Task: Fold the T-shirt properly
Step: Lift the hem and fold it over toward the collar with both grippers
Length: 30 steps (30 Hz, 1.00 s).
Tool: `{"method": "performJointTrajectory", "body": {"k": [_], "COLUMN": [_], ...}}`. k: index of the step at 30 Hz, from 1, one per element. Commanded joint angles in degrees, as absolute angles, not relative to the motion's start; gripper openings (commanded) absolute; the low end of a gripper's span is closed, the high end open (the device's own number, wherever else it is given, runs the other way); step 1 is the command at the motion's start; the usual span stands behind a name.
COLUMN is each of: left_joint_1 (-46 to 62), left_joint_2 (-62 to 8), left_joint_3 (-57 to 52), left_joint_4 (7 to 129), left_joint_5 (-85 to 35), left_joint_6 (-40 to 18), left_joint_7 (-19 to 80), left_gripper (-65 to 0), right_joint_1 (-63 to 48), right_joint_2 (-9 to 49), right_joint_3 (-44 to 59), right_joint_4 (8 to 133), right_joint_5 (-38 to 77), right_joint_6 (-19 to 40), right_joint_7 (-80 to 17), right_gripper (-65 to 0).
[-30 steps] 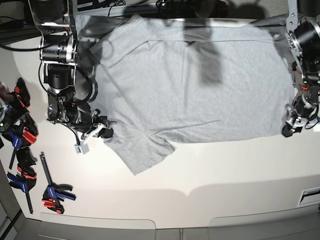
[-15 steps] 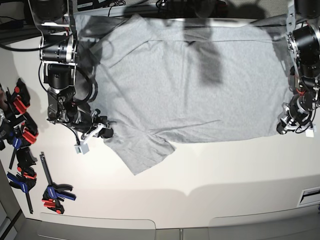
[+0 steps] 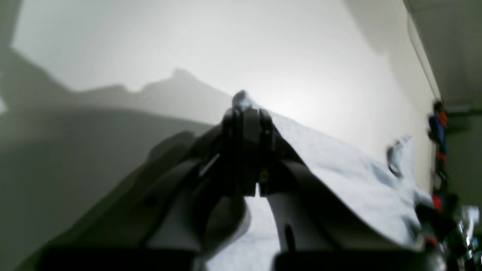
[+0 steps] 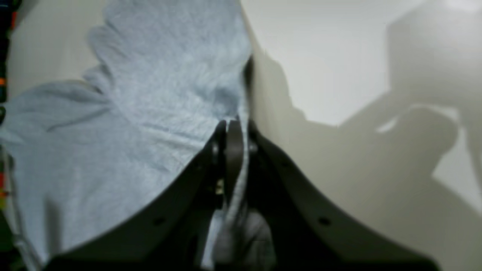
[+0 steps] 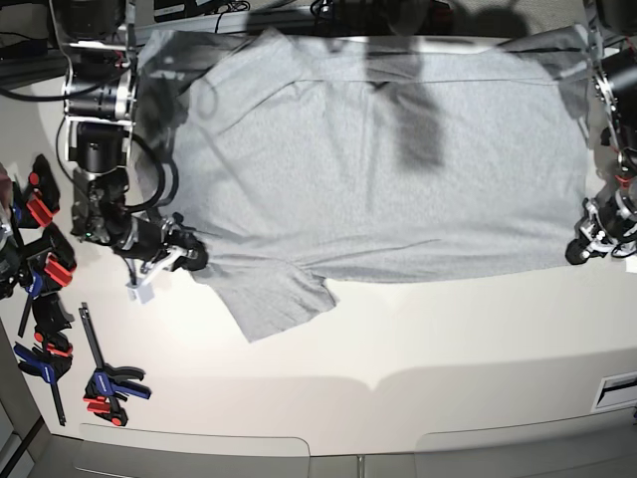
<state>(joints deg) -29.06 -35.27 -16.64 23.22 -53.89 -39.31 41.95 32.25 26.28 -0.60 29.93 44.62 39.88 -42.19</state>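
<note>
The light grey T-shirt (image 5: 378, 169) lies spread flat on the white table (image 5: 418, 339), plain side up, with one sleeve (image 5: 274, 299) pointing toward the front edge. My left gripper (image 5: 580, 251) is shut on the shirt's near right corner. In the left wrist view a tuft of the T-shirt (image 3: 339, 162) pokes out past the closed left gripper (image 3: 244, 113). My right gripper (image 5: 191, 257) is shut on the shirt's edge just left of the sleeve. The right wrist view shows the T-shirt (image 4: 150, 94) pinched in the right gripper (image 4: 231, 130).
Several black, red and blue clamps (image 5: 40, 259) lie along the table's left edge, with more clamps (image 5: 105, 383) near the front left corner. Cables and dark equipment run along the back edge. The clamps (image 3: 437, 124) also show blurred in the left wrist view.
My left gripper has gone from open to shut on the shirt's corner and shifted slightly right. The right arm has pulled left, dragging the sleeve side with it.
</note>
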Motion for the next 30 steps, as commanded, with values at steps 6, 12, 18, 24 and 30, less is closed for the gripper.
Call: {"method": "performJointTrajectory", "body": {"k": [6, 12, 18, 24, 30], "left_joint_1": [-30.3, -28.6, -21.7, -12.1, -3.5], "left_joint_2": [-38.7, -40.3, -40.3, -39.9, -39.7], "left_joint_3": [-16.8, -16.8, -16.8, -19.0, -24.4], "left_joint_4": [24.0, 24.2, 27.0, 39.9, 51.5], "left_joint_5": [-62.7, -72.4, -79.6, -80.8, -77.5], "left_joint_6": [-40.0, -40.0, -40.0, -40.0, -40.0], "left_joint_7": [48.3, 55.5, 57.6, 57.6, 57.7], "left_gripper": [-65.0, -65.0, -65.0, -65.0, -65.0], "right_joint_1": [34.1, 33.5, 25.7, 12.9, 2.7], "right_joint_2": [31.0, 32.2, 32.2, 31.7, 30.4], "right_joint_3": [-0.3, 3.9, 13.6, 22.1, 30.4], "right_joint_4": [31.6, 32.4, 40.9, 58.2, 72.9], "right_joint_5": [57.8, 69.1, 77.1, 77.1, 76.9], "right_joint_6": [40.0, 40.0, 40.0, 40.0, 40.0], "right_joint_7": [-50.8, -62.4, -70.3, -70.8, -73.0], "right_gripper": [-65.0, -65.0, -65.0, -65.0, -65.0]}}
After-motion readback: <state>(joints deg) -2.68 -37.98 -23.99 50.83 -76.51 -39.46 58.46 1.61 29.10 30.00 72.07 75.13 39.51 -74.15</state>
